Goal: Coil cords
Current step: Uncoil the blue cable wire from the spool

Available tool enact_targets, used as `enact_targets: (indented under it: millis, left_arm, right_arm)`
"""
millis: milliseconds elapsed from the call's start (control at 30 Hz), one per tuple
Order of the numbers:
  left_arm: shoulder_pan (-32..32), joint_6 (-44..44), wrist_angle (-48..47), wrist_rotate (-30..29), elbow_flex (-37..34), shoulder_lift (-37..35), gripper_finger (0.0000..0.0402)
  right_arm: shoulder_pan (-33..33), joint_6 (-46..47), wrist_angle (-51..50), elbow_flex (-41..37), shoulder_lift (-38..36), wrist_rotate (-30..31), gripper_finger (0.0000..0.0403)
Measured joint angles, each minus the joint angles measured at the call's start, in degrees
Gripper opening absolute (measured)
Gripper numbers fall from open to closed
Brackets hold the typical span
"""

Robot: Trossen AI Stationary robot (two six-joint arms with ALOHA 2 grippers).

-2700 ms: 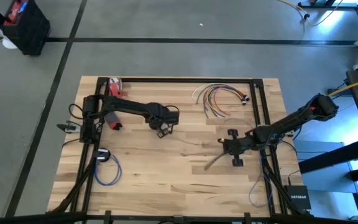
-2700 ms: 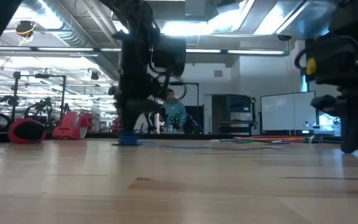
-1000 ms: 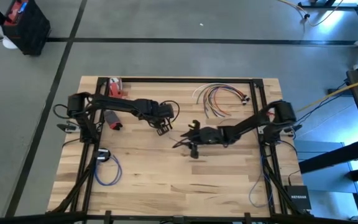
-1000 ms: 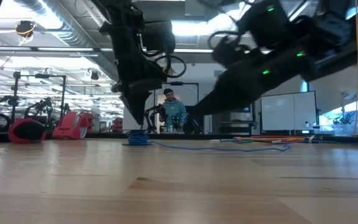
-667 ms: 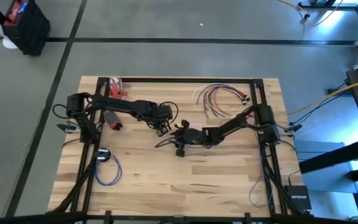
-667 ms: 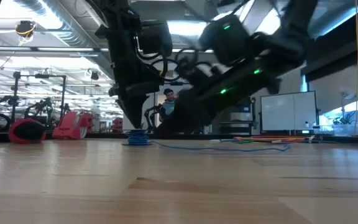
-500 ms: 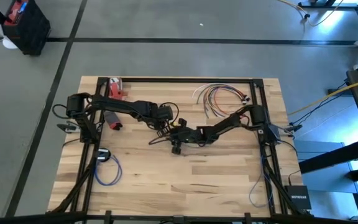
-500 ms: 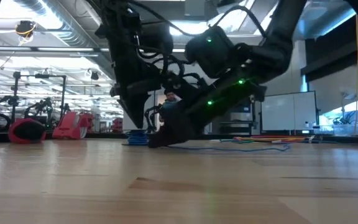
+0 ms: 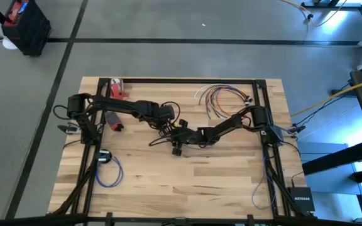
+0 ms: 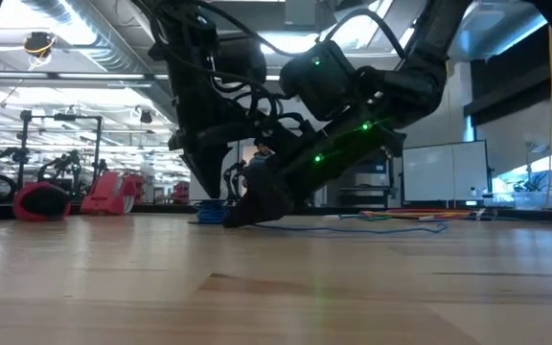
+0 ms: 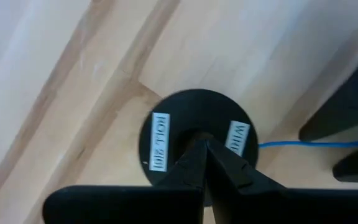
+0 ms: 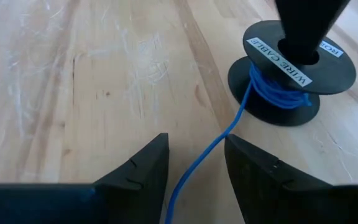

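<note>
The two arms meet near the middle of the worktop (image 9: 168,182), with lots of bare wood toward the near edge. The right gripper (image 12: 194,163) sits low, its fingers (image 12: 143,163) spread apart, one on each side of the blue cord (image 12: 211,146). That cord runs straight from between them to a black spool (image 12: 291,71) and wraps around it. The left gripper (image 11: 205,163) has its fingers pressed together, poking down into the spool's middle hole. Farther off, more cords (image 9: 222,98) fan out near the far edge.
</note>
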Motion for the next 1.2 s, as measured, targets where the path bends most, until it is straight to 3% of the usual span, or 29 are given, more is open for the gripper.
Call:
enact_targets:
  millis: [500,633,833,1200]
  left_arm:
    - [0.1,-0.7,0.2,-0.4,-1.8,0.0,0.0]
    - [0.1,-0.7,0.5,-0.3,-1.8,0.0,0.0]
    - [0.0,-0.9,0.5,-0.3,-1.8,0.1,0.0]
    - [0.0,-1.3,0.1,-0.3,-1.9,0.1,0.0]
  right_arm:
    - [0.0,-0.1,0.3,-0.1,0.1,0.1,0.0159]
    - [0.0,-0.1,0.0,-0.1,0.1,-0.3,0.0124]
    - [0.1,-4.0,-0.8,0.0,0.1,1.5,0.0014]
    - [4.4,-8.8,-12.0,-2.6,-5.6,9.5,0.0008]
